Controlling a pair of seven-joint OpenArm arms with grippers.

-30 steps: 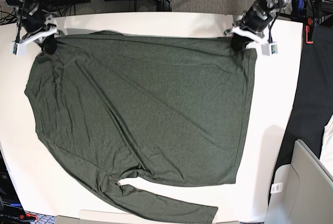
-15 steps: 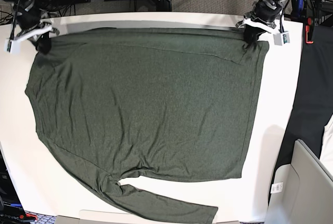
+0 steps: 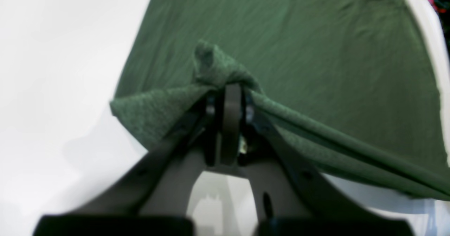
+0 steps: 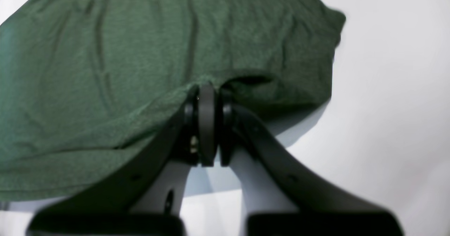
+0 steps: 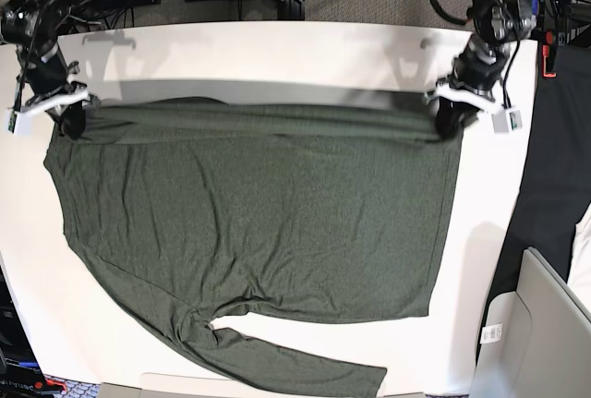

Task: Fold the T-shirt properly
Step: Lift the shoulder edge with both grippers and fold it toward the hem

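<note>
My left gripper (image 5: 450,122) and right gripper (image 5: 69,121) each pinch a far corner of the thin olive-green long-sleeved knit T-shirt (image 5: 249,223), first fold barely begun, remainder flat ahead.

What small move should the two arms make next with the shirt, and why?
Probably carry the held edge further toward the sleeve end. The left gripper and right gripper each pinch a corner of the shirt, lifted into a band, with most fabric still flat on the table.
</note>
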